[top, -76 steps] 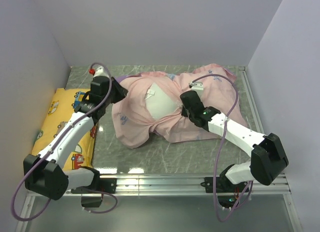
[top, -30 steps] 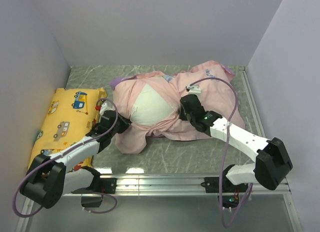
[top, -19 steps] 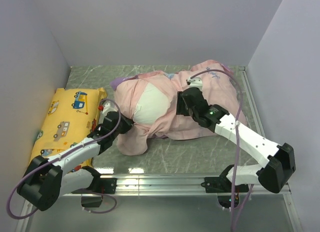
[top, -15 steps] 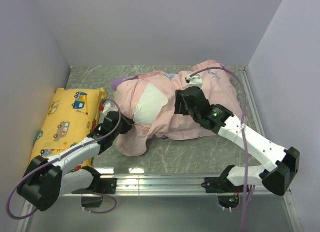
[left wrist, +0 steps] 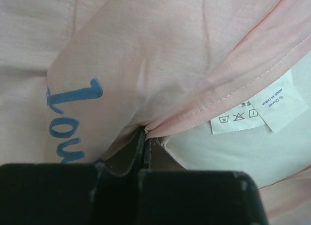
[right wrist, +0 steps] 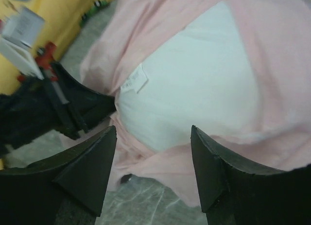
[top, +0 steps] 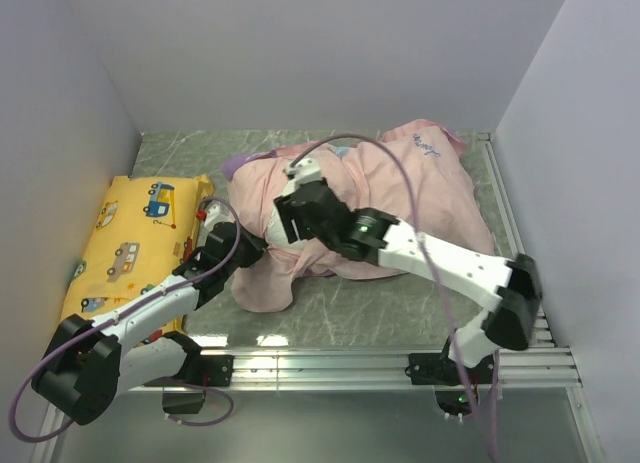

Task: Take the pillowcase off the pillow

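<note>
While the left gripper [left wrist: 145, 149] is clenched on a doubled fold of hem of the soft, limp pink fabric pillowcase [left wrist: 146, 55], just beside the small white care labels [left wrist: 252, 111], the right gripper [right wrist: 154, 132] hangs w/ jaws spread wide above the bare patch of the plump white stuffed pillow [right wrist: 194, 84], gripping nothing. Both task items lie mid-way across the grey marbled table top [top: 340, 308]: case is bunched pale side out and wraps most of the pillow, esp. its far and right parts, w/ the opening gaping toward the left arm. Flat yellow vehicle-print cushion [top: 130, 233] sits at the left wall, apart from the work. Judging by looks, the pillow is light and squashy, so a shallow pinch would prob. only gather cover cloth and slip off; it wants a deep bite w/ wide jaws on the exposed white bulge, or at an edge. Case is thin and floppy and likely drags on the stuffing, not slides. Best hold is the stitched hem, where the cloth is doubled and won't tear or creep, then pull away from the pillow while the other claw anchors it.
</note>
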Motion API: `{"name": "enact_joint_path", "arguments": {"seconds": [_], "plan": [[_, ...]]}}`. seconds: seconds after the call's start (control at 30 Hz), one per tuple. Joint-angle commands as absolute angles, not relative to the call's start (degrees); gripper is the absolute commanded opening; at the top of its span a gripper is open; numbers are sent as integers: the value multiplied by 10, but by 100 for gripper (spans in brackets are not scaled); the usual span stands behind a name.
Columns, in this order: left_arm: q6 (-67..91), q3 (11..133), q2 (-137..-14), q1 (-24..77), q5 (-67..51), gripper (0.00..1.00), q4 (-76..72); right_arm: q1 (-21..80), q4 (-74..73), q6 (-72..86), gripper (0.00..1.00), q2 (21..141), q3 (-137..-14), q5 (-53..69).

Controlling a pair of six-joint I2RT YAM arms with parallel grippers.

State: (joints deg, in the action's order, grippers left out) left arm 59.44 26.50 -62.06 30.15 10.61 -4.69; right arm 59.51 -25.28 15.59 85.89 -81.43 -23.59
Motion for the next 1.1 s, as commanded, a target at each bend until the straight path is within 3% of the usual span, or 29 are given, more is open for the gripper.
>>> {"name": "enact_joint_path", "arguments": {"seconds": [0.0, 0.23, 0.57, 0.63, 0.7, 0.73, 0.77, 1.07], "plan": [[591, 284, -618, 310, 95, 1, -18, 600, -237, 121, 73, 921, -822, -245], [595, 275, -609, 310, 95, 0, -18, 602, -238, 136, 92, 1000, -818, -276], [592, 278, -592, 310, 82, 1, -11, 605, -260, 149, 95, 1093, -845, -260], [592, 279, -592, 310, 75, 1, -11, 597, -290, 156, 77, 1122, -891, -271], [595, 276, -592, 311, 69, 0, -9, 585, -329, 176, 45, 1154, -920, -261], [598, 273, -592, 311, 62, 0, -8, 571, -333, 180, 14, 1157, -933, -246], [600, 271, -591, 311, 59, 1, -10, 565, -331, 187, 0, 1155, -937, -235], [631, 212, -628, 310, 16, 0, -25, 413, -336, 252, 0, 1090, -984, -159]]}}
